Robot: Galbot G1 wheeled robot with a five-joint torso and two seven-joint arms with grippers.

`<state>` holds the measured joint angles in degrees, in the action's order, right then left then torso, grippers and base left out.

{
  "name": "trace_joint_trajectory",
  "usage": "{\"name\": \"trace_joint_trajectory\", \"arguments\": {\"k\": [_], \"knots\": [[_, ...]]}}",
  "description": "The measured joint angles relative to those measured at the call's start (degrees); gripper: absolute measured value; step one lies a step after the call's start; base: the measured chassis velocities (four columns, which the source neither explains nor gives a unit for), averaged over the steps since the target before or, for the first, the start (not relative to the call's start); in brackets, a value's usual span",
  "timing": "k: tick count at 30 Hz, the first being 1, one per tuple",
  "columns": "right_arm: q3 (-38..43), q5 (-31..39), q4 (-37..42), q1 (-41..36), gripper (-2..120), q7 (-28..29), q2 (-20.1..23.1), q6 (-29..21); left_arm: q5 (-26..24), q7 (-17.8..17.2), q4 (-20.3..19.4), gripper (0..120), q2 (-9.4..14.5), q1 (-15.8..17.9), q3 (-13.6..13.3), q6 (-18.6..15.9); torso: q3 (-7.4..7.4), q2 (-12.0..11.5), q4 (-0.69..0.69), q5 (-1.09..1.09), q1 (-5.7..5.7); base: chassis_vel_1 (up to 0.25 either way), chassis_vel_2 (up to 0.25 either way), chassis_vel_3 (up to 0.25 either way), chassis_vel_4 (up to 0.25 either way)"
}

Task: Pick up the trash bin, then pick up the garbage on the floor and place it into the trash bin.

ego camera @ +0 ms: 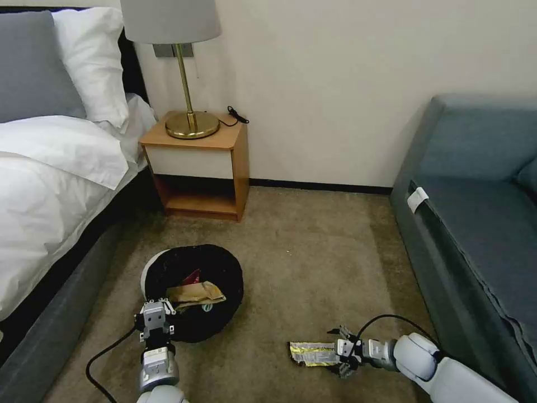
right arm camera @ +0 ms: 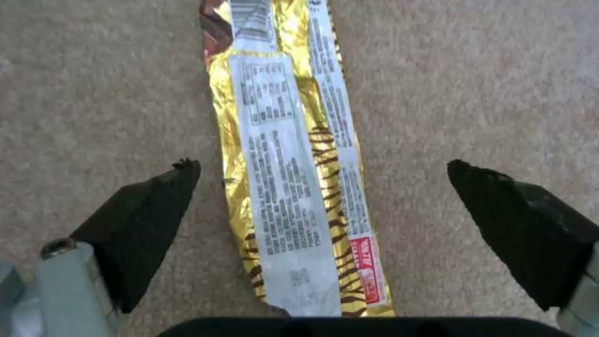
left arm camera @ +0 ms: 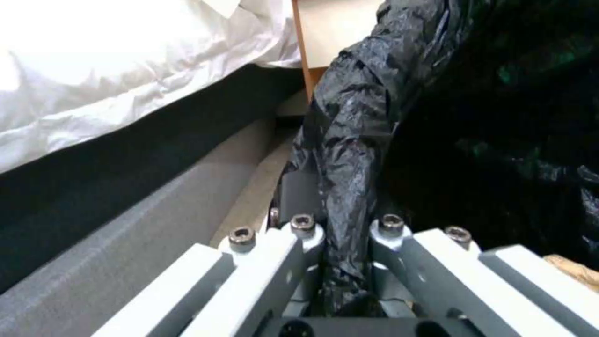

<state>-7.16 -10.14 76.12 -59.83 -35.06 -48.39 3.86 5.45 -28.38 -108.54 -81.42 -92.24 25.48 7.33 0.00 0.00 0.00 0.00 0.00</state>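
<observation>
Both right tool (right arm camera: 325,166) fingers straddle the gold-silver snack wrapper (right arm camera: 293,154), spread.

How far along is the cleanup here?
Mostly done: the left gripper holds the trash bin by its rim, with the paper bag and red packet inside. In hand: right gripper, jaws open, straddles the gold wrapper on the carpet. Left: grasp and bin it.

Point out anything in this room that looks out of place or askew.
A gold snack wrapper lies flat on the carpet, between the open fingers of the right gripper. The trash bin is tipped toward the camera, with the left gripper clamped on its rim.
</observation>
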Motion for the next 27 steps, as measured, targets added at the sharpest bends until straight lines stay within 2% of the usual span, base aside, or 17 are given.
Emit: {"name": "trace_joint_trajectory", "arguments": {"k": [6,8,11,12,14,15,16,19,21,23,25,27], "knots": [[-0.2,-0.5,-0.8,0.2,99,-0.1,-0.4,0.2,0.0,0.0,0.5,2,0.0,0.3,0.0,0.1,0.00,0.0,0.00,0.00,0.00,0.000,0.000,0.000,0.000],[-0.2,-0.9,-1.3,0.2,96,-0.2,-0.5,0.4,0.0,0.0,0.7,2,0.0,0.5,0.0,0.1,0.00,0.0,0.00,0.00,0.00,0.000,0.000,0.000,0.000],[0.0,-1.5,-2.3,0.3,82,-0.5,-0.7,1.1,-0.3,0.0,0.8,2,0.2,0.6,0.0,0.2,0.00,0.0,0.00,0.00,0.00,0.000,0.000,0.000,0.000],[0.0,-1.5,-2.3,0.3,82,-0.5,-0.7,1.1,-0.3,0.0,0.8,2,0.2,0.6,0.0,0.2,0.00,0.0,0.00,0.00,0.00,0.000,0.000,0.000,0.000],[0.1,-1.6,-2.7,0.4,74,-0.8,-0.8,1.3,-0.5,0.0,1.0,2,0.4,0.6,0.1,0.2,0.00,0.0,0.00,0.00,0.00,0.000,0.000,0.000,0.000],[0.2,-1.7,-2.9,0.5,66,-0.9,-0.8,1.3,-0.7,0.0,1.0,2,0.5,0.6,0.1,0.2,0.00,0.0,0.00,0.00,0.00,0.000,0.000,0.000,0.000],[0.2,-1.7,-2.9,0.5,66,-0.9,-0.8,1.3,-0.7,0.0,1.0,2,0.5,0.6,0.1,0.2,0.00,0.0,0.00,0.00,0.00,0.000,0.000,0.000,0.000],[0.3,-2.0,-3.3,0.5,51,-1.1,-1.1,1.5,-1.0,0.0,1.3,2,0.7,0.9,0.2,0.2,0.00,0.0,0.00,0.00,0.00,0.000,0.000,0.000,0.000],[0.4,-2.1,-3.3,0.4,47,-1.1,-1.2,1.5,-1.1,0.0,1.3,2,0.7,0.9,0.2,0.2,0.00,0.0,0.00,0.00,0.00,0.000,0.000,0.000,0.000],[0.5,-2.5,-3.6,0.2,36,-1.3,-1.4,1.7,-1.2,0.1,1.6,2,0.8,1.1,0.2,0.2,0.00,0.0,0.00,0.00,0.00,0.000,0.000,0.000,0.000],[0.5,-2.6,-3.7,0.2,34,-1.3,-1.4,1.8,-1.2,0.1,1.6,2,0.9,1.2,0.2,0.2,0.00,0.0,0.00,0.00,0.00,0.000,0.000,0.000,0.000],[0.6,-2.7,-4.1,0.1,25,-1.4,-1.6,2.0,-1.4,0.1,1.8,2,1.0,1.2,0.2,0.3,0.00,0.0,0.00,0.00,0.00,0.000,0.000,0.000,0.000]]}}
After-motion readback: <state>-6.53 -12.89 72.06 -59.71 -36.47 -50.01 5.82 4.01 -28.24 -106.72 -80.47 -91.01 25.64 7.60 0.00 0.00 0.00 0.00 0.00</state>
